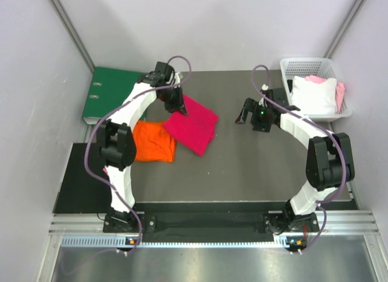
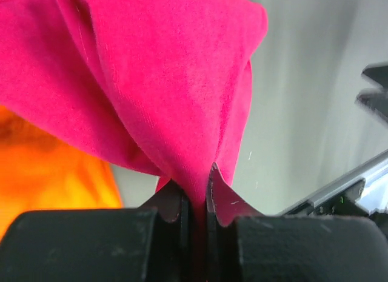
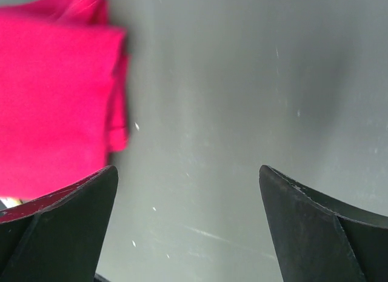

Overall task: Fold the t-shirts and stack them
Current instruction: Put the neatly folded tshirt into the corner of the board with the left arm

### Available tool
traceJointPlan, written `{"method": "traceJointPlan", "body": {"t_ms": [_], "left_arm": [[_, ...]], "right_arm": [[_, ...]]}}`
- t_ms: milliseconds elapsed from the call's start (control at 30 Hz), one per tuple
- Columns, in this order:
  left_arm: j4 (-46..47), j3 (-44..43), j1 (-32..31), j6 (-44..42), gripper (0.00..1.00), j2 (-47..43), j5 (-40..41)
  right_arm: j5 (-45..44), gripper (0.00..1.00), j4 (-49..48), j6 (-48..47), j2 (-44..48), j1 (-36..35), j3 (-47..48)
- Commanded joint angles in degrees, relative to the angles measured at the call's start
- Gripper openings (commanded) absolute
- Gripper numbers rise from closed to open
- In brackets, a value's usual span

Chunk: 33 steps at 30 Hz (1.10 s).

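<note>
Two t-shirts lie on the dark table [image 1: 254,167], alongside one green ring binder [image 1: 112,91], one white basket [image 1: 315,67] and two arms.

The crimson-pink t-shirt [image 1: 193,125] is to the right of the binder, folded into a roughly square packet turned on the diagonal. Its cloth is plain and soft, and it bunches into a ridge where it is gripped. The orange t-shirt [image 1: 154,141] lies nearer the arm bases than the binder, as a flatter and slightly rumpled rectangle. Its right edge meets the pink packet's lower left side. The basket stands far to the right of the binder and holds a white cloth bundle [image 1: 314,95] with a pale pink piece [image 1: 339,91] behind it.

The left arm arches up beside the binder and bends down to the pink shirt's far corner. The left gripper [image 2: 195,191] is pressed together there, pinching a fold of that shirt between its fingers.

The right arm reaches inward from the basket's side, well right of the binder, with its wrist low over bare table. The right gripper [image 3: 188,173] has its jaws spread wide and holds nothing. The pink shirt's edge is just off to one side of it.
</note>
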State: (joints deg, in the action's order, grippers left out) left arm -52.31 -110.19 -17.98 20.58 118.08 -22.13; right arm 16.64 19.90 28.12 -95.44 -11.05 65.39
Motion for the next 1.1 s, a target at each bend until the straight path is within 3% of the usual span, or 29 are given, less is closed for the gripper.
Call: {"method": "traceJointPlan", "body": {"t_ms": [0, 333, 733, 1067], "left_arm": [[-4.81, 8.74, 3.47, -0.01, 0.0, -10.67, 2.26], [-4.47, 19.83, 8.48, 2.71, 0.0, -24.03, 7.8], [1.51, 34.16, 17.62, 2.19, 0.0, -24.04, 9.3], [7.22, 32.06, 21.84, 3.06, 0.0, -20.26, 7.19]], "right_arm": [[2.16, 1.0, 0.14, -2.27, 3.15, 0.41, -1.05], [6.2, 1.0, -0.57, -3.51, 5.17, 0.33, -4.83], [9.11, 1.0, 0.49, -5.18, 2.54, 0.24, -1.84], [10.43, 1.0, 0.49, -5.44, 1.13, -0.2, -1.75]]}}
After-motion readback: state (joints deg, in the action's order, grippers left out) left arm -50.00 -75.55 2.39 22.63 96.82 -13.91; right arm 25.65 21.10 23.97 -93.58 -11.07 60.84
